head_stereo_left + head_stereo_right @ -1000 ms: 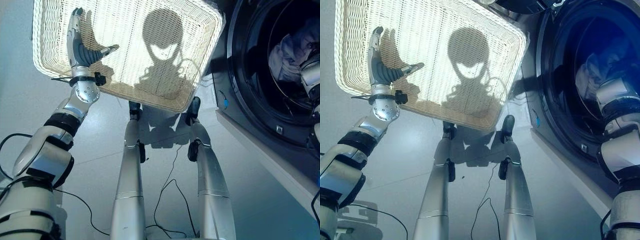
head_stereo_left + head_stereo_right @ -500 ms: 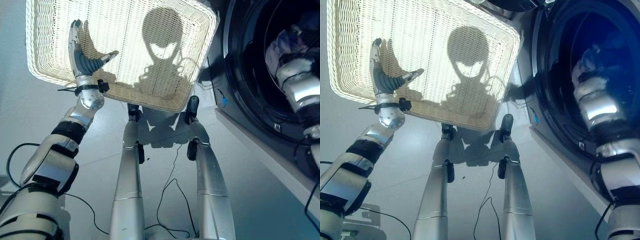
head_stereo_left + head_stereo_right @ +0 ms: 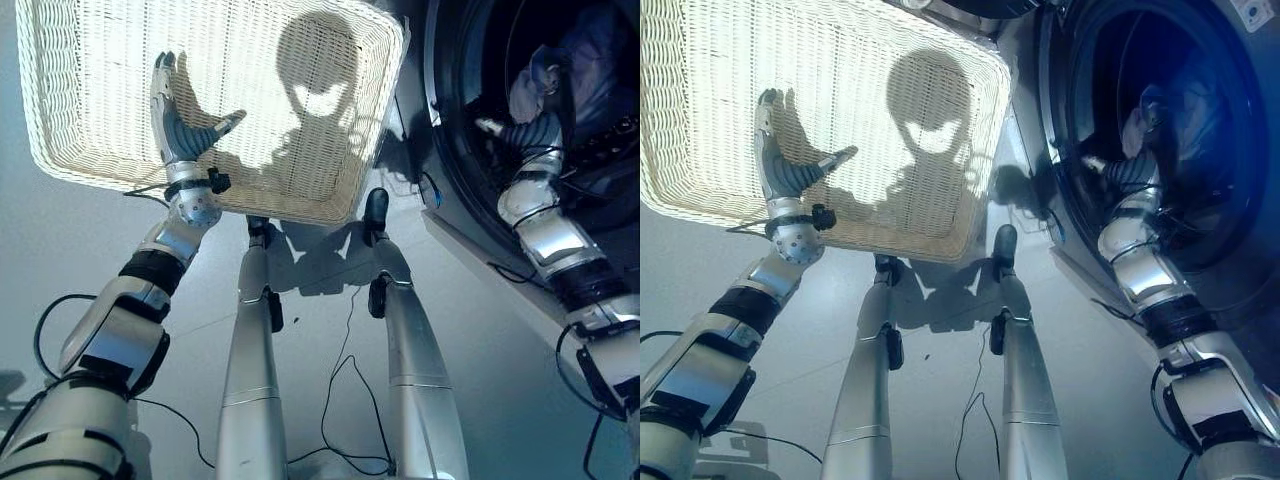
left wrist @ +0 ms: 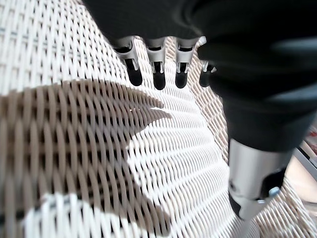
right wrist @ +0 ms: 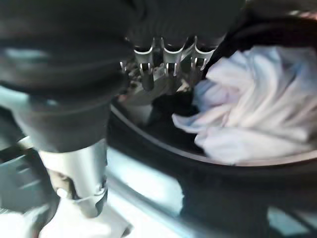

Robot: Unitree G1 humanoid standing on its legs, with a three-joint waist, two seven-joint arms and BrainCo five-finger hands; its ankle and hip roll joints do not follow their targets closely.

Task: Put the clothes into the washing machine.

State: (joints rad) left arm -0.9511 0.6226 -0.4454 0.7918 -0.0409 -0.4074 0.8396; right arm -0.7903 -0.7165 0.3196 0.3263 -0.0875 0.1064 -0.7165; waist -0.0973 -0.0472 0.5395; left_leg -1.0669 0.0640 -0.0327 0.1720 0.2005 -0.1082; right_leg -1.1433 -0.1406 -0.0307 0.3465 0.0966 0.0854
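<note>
Withdrawing from the drum, the right hand (image 3: 528, 128) now sits at the door opening of the dark front-loading washing machine (image 3: 1230, 260), fingers straight and holding nothing; a second ago it was buried deeper inside. The left hand (image 3: 180, 120) hovers released over the empty white wicker basket (image 3: 90, 150). Farther in, pale crumpled clothes (image 5: 257, 109) lie inside the drum, suggesting loading is complete.
</note>
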